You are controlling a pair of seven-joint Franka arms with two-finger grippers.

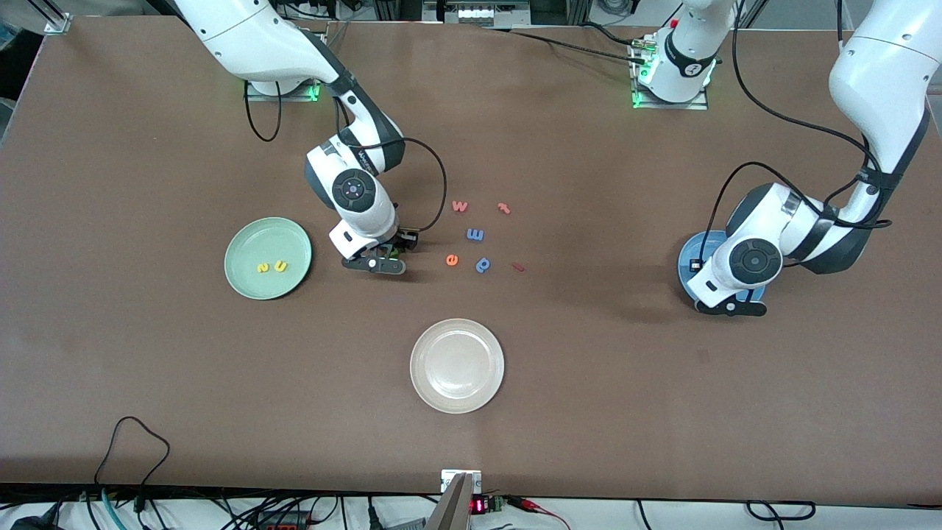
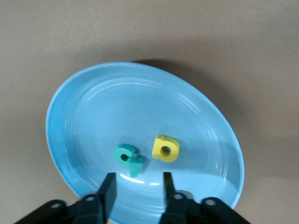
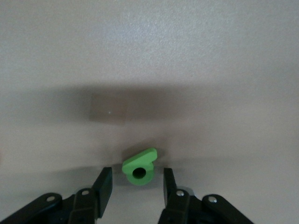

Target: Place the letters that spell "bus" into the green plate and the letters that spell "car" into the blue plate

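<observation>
The green "b" point(image 3: 140, 168) lies flat on the bare table. My right gripper point(image 3: 136, 173) stands open around it, one finger on each side and neither touching. In the front view this gripper point(image 1: 383, 263) hovers low between the green plate point(image 1: 250, 239) and the loose letters. A yellow "s" point(image 1: 263, 268) and a yellow "u" point(image 1: 280, 266) lie in the green plate. My left gripper point(image 2: 138, 179) hangs open and empty over the blue plate point(image 2: 140, 107). In that plate lie a teal "c" point(image 2: 124, 153), a teal "r" point(image 2: 136, 165) touching it, and a yellow "a" point(image 2: 166, 148).
An off-white plate point(image 1: 457, 366) sits nearer the front camera at mid-table. Loose letters lie beside the right gripper: a pink one point(image 1: 460, 206), a red "t" point(image 1: 504, 208), a blue "m" point(image 1: 475, 235), an orange "e" point(image 1: 452, 259), a blue "p" point(image 1: 483, 264) and a small red piece point(image 1: 518, 267).
</observation>
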